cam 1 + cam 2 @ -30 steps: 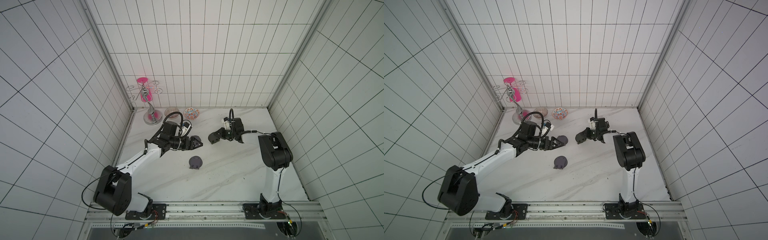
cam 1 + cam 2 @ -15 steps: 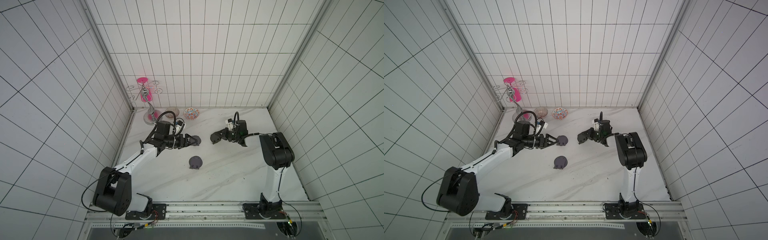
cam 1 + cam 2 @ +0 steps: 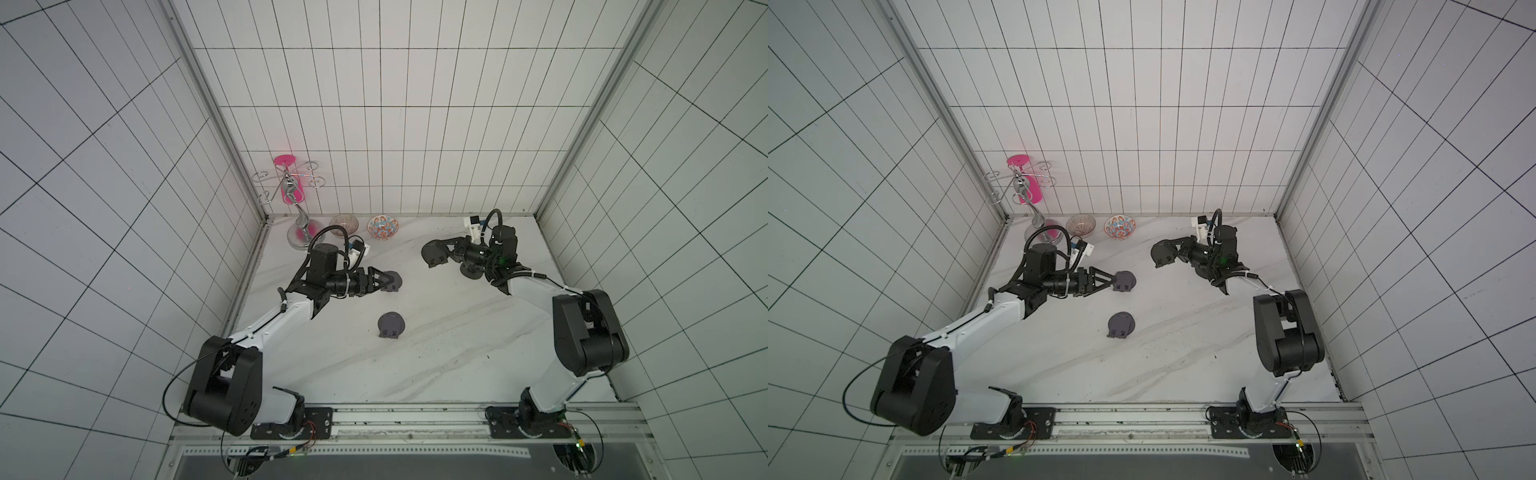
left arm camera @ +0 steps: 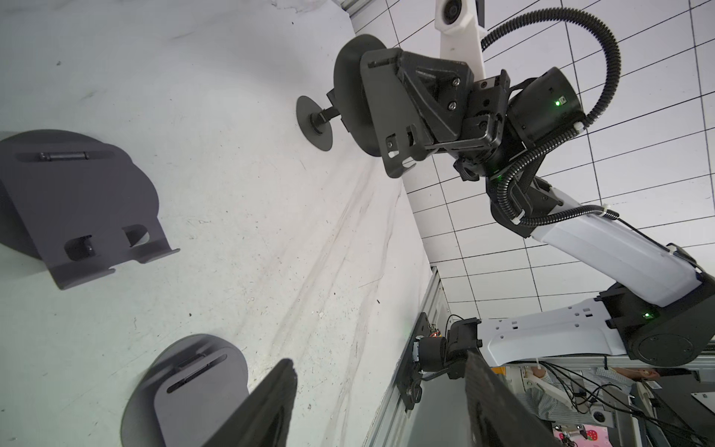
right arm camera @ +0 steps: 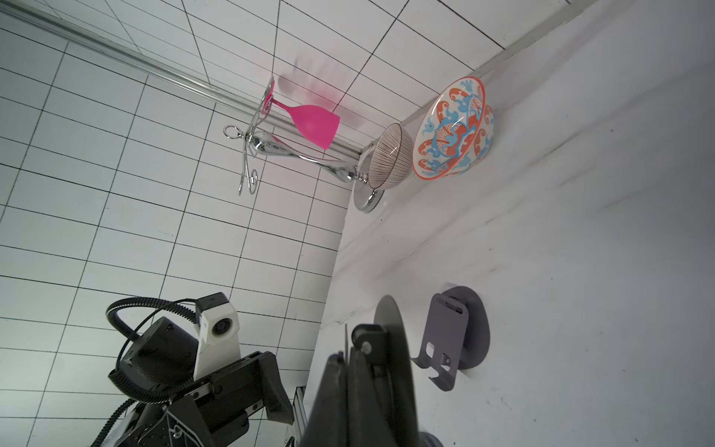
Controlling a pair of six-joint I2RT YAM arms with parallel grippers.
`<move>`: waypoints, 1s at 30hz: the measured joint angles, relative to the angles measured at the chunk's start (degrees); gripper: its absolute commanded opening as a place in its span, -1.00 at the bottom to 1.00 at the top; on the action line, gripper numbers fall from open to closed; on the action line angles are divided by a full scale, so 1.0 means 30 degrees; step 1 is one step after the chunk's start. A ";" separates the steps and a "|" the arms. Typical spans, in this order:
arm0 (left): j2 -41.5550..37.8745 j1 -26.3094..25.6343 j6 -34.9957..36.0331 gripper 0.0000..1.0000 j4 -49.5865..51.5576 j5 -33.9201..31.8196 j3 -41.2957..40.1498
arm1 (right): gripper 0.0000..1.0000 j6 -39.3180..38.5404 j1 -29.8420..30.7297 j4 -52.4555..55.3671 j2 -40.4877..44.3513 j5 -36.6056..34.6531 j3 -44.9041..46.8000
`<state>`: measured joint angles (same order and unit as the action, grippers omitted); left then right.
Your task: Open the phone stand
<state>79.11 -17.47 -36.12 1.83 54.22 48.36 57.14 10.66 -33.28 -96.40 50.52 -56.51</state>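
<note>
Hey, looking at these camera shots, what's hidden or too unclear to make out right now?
- Top views: whether the left pincer touches the nearest phone stand; they overlap from above.
- Left wrist view: the front stand's lower part, cut off by the frame edge and a finger.
- Right wrist view: the right pincer and its grip on the held phone stand, dark and blurred close up.

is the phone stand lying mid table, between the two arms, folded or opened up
Folded. The phone stand lies flat on the table, its plate resting down on its round base.
</note>
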 measured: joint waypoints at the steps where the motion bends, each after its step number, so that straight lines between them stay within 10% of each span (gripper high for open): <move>1: -0.0044 -0.0007 -0.0219 0.39 -0.0364 0.0124 -0.0044 | -1.00 0.0262 0.0007 -0.0058 0.0189 0.0095 0.0007; 30: -0.1501 -0.3541 -0.5268 0.09 -0.9107 -0.0073 0.1683 | -1.00 0.5646 0.2047 -0.2200 0.8043 0.0758 0.1639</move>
<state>74.61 -28.10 -51.92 -25.50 54.00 53.41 74.08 16.80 -39.88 -72.27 52.80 -51.59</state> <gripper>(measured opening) 0.548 0.048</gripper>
